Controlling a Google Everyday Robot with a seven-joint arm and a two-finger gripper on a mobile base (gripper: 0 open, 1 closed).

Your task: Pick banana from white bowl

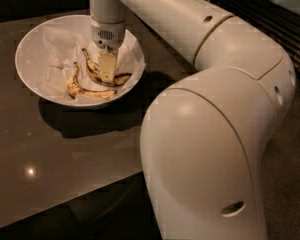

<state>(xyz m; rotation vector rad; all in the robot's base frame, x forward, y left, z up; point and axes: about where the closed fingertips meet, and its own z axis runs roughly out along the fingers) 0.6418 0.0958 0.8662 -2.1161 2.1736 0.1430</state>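
Observation:
The white bowl [30, 49] stands on the dark table at the upper left, lined with crumpled white paper. Two bananas lie in it. The banana [121, 78], thicker and blotched dark brown with a long stem pointing up-left, lies right of centre. A thinner, paler banana [87, 91] lies in front of it. My gripper [107, 68] reaches straight down into the bowl from above and sits right on the middle of the blotched banana, hiding that part of it.
My large white arm [210, 134] fills the right half of the view and arches over the table's right edge. The glossy dark table [50, 154] runs to a front edge at the lower left. Dark slatted furniture stands at the far right.

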